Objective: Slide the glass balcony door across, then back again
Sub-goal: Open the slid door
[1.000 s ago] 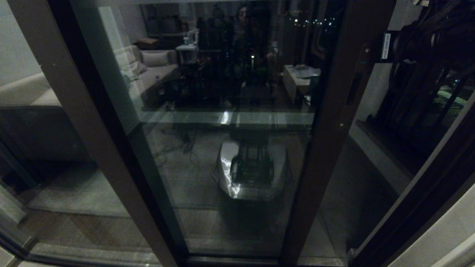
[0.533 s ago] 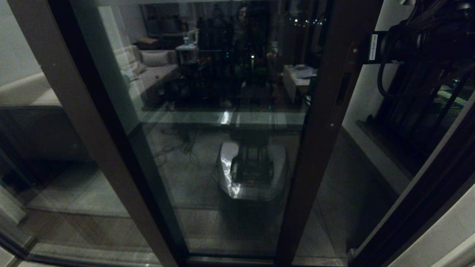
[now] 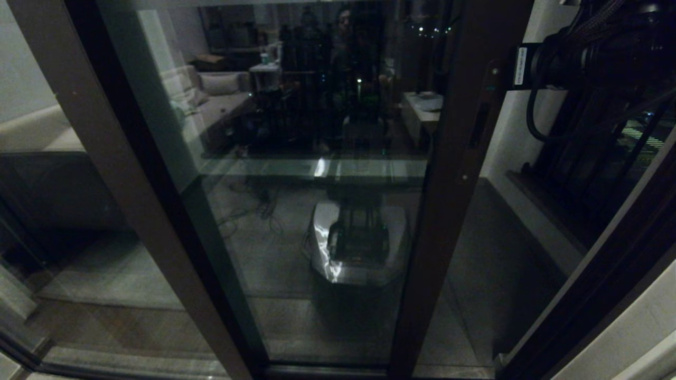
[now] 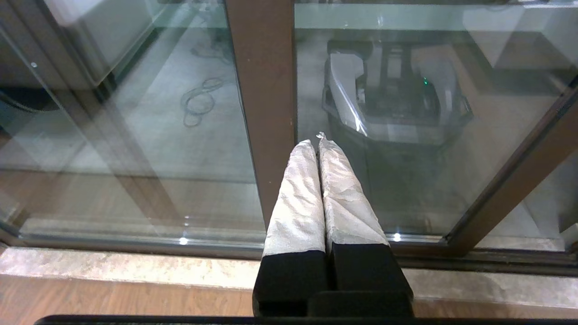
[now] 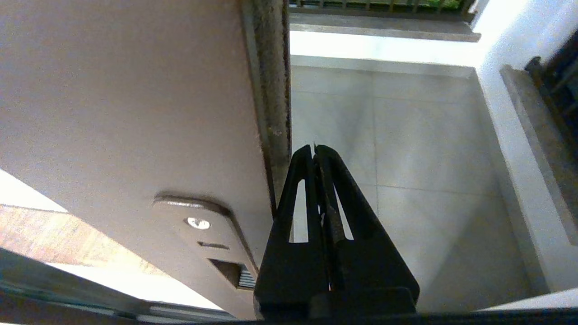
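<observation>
One white label [image 3: 521, 66] on the right arm, its writing unreadable, beside the glass balcony door [image 3: 454, 174].

**Colours at the doorway**

A dark brown metal frame is seen around the reflective glass balcony door [image 3: 317, 174]. White, wrinkled wrapping is worn over black on the left gripper [image 4: 314, 141]. The right gripper [image 5: 314, 148] is plain black. Pale grey square tiles [image 5: 420, 149] are laid on the balcony floor.

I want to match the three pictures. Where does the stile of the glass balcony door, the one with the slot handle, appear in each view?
Head view: stile right of centre, leaning.
Left wrist view: the same stile runs slanted beyond the shut left gripper.
Right wrist view: broad brown face beside the shut right gripper.
Shared landmark: slot handle.
</observation>
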